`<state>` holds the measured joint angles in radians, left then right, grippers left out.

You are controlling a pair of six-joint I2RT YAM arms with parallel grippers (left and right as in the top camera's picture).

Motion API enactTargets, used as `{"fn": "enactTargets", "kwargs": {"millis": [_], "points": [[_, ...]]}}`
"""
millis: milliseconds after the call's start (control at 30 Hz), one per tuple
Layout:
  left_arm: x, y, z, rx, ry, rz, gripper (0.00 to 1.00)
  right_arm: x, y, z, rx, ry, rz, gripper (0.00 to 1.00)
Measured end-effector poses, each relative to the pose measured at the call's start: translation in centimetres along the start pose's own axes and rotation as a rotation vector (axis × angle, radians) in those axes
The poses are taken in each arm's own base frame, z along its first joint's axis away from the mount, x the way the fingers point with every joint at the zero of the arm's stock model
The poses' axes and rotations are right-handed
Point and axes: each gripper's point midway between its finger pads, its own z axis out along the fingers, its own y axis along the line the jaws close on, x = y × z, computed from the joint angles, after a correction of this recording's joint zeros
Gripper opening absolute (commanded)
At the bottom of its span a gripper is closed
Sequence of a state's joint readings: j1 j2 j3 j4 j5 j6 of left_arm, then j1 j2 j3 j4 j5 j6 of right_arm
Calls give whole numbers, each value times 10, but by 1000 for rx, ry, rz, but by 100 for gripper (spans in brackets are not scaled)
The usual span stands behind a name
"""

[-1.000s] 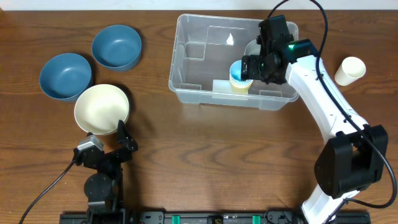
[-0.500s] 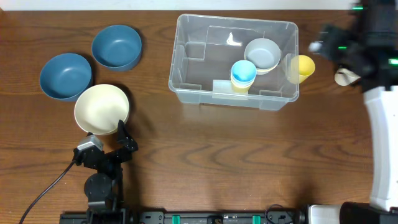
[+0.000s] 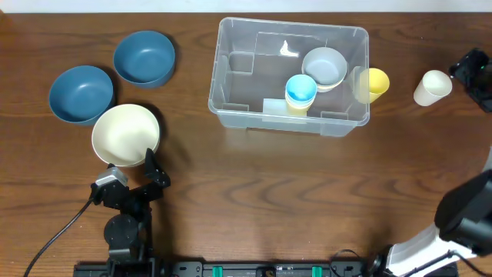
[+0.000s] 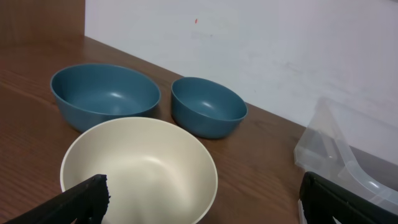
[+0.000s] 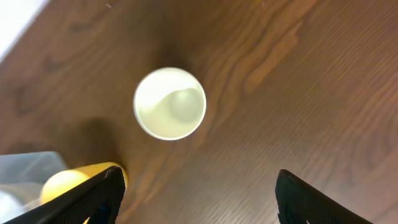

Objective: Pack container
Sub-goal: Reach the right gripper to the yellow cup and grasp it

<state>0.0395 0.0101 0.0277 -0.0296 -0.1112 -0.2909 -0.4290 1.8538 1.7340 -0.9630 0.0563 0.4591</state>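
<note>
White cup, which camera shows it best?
Right wrist: the white cup sits mid-frame, large, seen straight down its mouth. Overhead shows it small, right of the yellow cup. Left wrist misses it.

no legible txt, no labels, no brands, no nos. anywhere

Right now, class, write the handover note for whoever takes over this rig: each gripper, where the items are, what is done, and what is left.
Left gripper: open, empty, beside the cream bowl.
Right gripper: open, empty, near the cream cup.
Done: the container holds a pale bowl and a blue-on-yellow cup stack.
Left: the yellow cup by the container's right wall, apparently outside it, the cream cup, the cream bowl, the nearer blue bowl and the farther blue bowl.
</note>
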Motion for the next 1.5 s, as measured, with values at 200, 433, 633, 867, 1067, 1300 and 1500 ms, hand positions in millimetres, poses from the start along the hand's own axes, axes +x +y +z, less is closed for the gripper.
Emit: {"fn": "enactTargets", "kwargs": {"millis": [200,433,633,867,1067,1300,1500], "points": [[0,0,0,0,0,0,98,22,-7,57,56,120,-7,77],[0,0,0,0,0,0,98,50,-17,100,108,235,-24,38],[0,0,0,0,0,0,98,54,-21,105,128,251,-24,25],[0,0,0,0,0,0,98,51,-20,106,123,239,-35,28],[0,0,0,0,0,0,98,51,-17,106,110,237,-83,28],[0,0,0,0,0,0,98,65,18,104,-14,276,-186,43],[0,0,0,0,0,0,98,91,79,90,-196,316,-329,55]]}}
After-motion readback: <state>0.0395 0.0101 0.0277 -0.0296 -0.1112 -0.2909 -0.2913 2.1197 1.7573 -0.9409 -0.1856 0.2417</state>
